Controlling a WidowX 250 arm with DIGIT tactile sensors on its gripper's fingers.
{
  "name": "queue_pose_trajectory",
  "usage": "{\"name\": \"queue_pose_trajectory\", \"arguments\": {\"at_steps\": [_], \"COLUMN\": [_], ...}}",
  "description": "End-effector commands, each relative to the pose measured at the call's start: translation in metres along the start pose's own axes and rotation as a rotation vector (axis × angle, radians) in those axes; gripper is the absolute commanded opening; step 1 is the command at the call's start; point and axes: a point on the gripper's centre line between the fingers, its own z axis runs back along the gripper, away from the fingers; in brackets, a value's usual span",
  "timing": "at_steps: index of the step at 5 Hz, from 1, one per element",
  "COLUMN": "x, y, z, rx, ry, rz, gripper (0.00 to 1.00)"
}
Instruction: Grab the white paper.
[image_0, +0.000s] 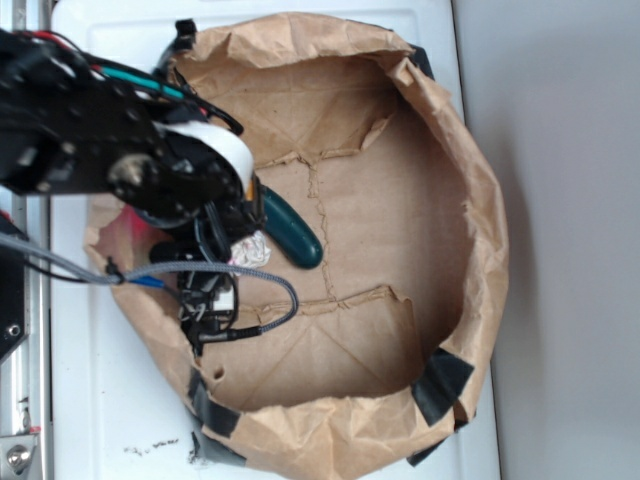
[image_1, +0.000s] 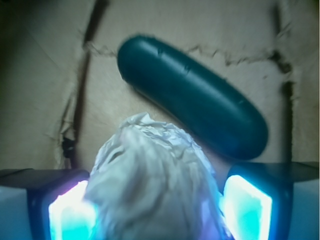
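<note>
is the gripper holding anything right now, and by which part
The white paper sits between the gripper fingers, which flank its two sides. Whether the pads press it cannot be told.

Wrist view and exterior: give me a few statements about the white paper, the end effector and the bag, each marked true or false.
1. The white paper sits between the end effector fingers. True.
2. The dark green oblong lies outside the brown paper bag. False: it lies inside on the bag's floor.
3. The oblong lies just beyond the paper. True.
4. The end effector grips the oblong. False: its fingers flank the paper.
5. Black tape patches the bag's rim. True.
</note>
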Motion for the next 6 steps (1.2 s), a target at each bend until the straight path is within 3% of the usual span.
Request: {"name": "queue_pose_trajectory", "arguments": {"at_steps": [1, 3, 5, 6], "x": [0.007, 0.013, 0.030, 0.038], "y": [0.004, 0.007, 0.006, 0.005], "z": [0.004, 0.026, 0.115, 0.139], "rx": [0.001, -0.019, -0.147, -0.178], "ry": [-0.026, -0.068, -0.209, -0.221], "rz": [0.026, 0.037, 0.047, 0.061], "gripper": [0.00, 0.00, 0.00, 0.00]}}
